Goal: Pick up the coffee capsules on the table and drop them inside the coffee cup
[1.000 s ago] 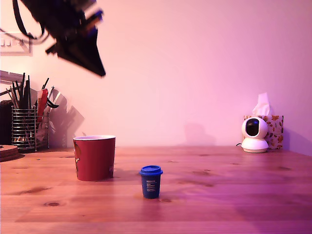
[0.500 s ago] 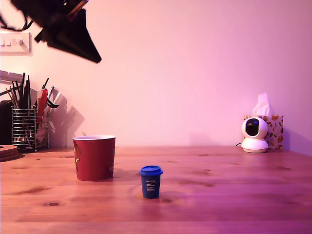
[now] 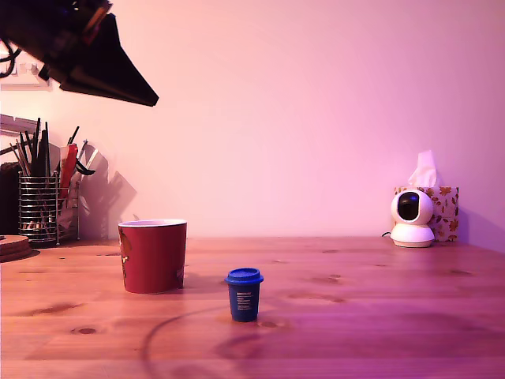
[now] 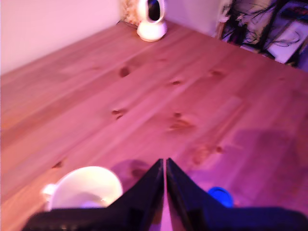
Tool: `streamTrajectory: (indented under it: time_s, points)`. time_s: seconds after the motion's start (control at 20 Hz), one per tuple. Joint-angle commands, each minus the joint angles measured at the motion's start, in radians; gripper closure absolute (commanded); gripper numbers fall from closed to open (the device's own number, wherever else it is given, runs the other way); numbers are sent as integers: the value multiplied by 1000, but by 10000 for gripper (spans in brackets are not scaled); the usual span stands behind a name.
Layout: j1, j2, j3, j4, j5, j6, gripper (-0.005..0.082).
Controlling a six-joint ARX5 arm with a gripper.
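One blue coffee capsule (image 3: 245,294) with a pale label stands upright on the wooden table, a little right of the dark red coffee cup (image 3: 153,255) in the exterior view. The wrist view looks down on the cup's pale inside (image 4: 86,188) and the capsule's blue lid (image 4: 220,196). My gripper (image 3: 150,100) hangs high at the exterior view's upper left, well above the cup. In the wrist view the gripper (image 4: 164,164) has its black fingers pressed together, shut with nothing between them.
A wire mesh holder (image 3: 39,209) full of utensils stands at the back on the exterior view's left. A small white camera (image 3: 412,219) and a tissue box (image 3: 442,209) sit at the back right. The wooden table (image 3: 379,316) spreads around the cup.
The gripper has risen and drawn toward the exterior view's left. The cup and the blue capsule have not moved.
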Motion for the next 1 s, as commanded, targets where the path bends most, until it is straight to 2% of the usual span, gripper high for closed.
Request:
streamTrajectory:
  time_s: [0.0,0.45,0.8,0.95]
  points:
    - [-18,-8,-58,44,16,0,793]
    - [-84,-14,-243,228,18,-4,793]
    - [-118,-14,-399,386,18,-26,793]
    - [-128,-14,-451,428,5,-27,793]
